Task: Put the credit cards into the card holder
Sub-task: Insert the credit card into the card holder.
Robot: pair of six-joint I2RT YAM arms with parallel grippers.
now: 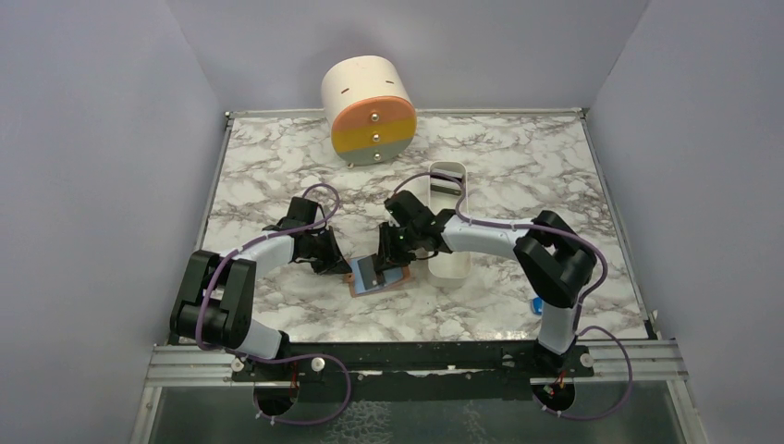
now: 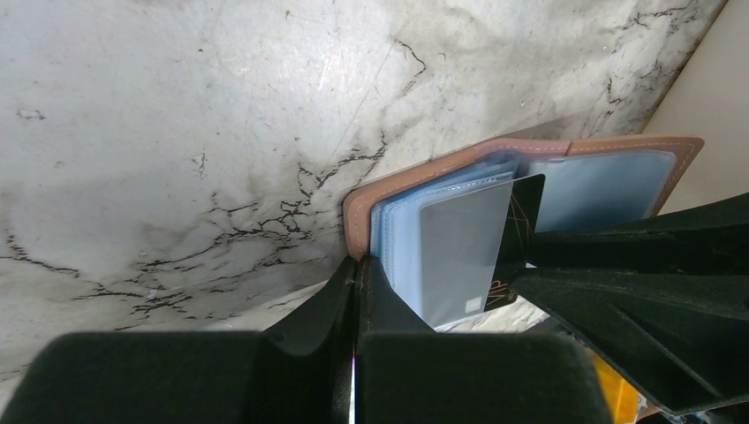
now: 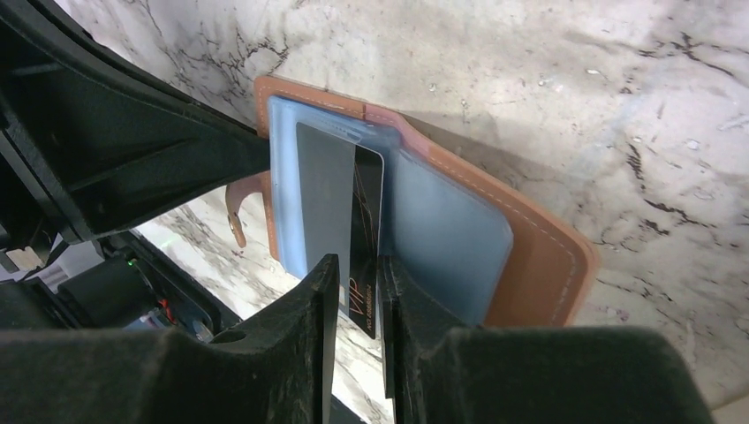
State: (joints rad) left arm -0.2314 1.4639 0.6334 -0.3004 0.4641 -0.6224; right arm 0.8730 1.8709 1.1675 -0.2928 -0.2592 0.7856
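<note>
The right pincer (image 3: 359, 265) is partly open over a black card (image 3: 368, 212), its two dark fingers straddling the card's lower end. The upper end of the card is sitting among the light-blue plastic sleeves (image 3: 442, 230) of the open card holder (image 3: 539, 256). Gold letters reading "VIP" are showing on the card beside thin gold lines; a smaller line of print next to them is too fine to read. The rest of the black card is looking plain grey through the clear sleeve covering it.

The left pincer (image 2: 357, 269) is clenched on the stitched tan edge of the holder on the side away from the right pincer. The two pincers are crowding the holder from both sides, so little of it is showing from above.

The holder is lying open and flat around the middle of the counter (image 1: 277, 157), a little toward the near edge. Its outer cover is looking like smooth tan-brown leather with pale stitching and rounded corners, and a small strap (image 3: 237, 216) is sticking out from one side.

A long white tray (image 1: 448, 266) with rounded ends is standing just to the right of the holder, running from far to near, and the right arm is crossing over it. A cream drum (image 1: 370, 109) with an orange, yellow and grey front is resting at the far edge. A small blue block (image 1: 536, 303) is lying toward the near right corner. The counter is glossy white marble pattern with grey veins.
</note>
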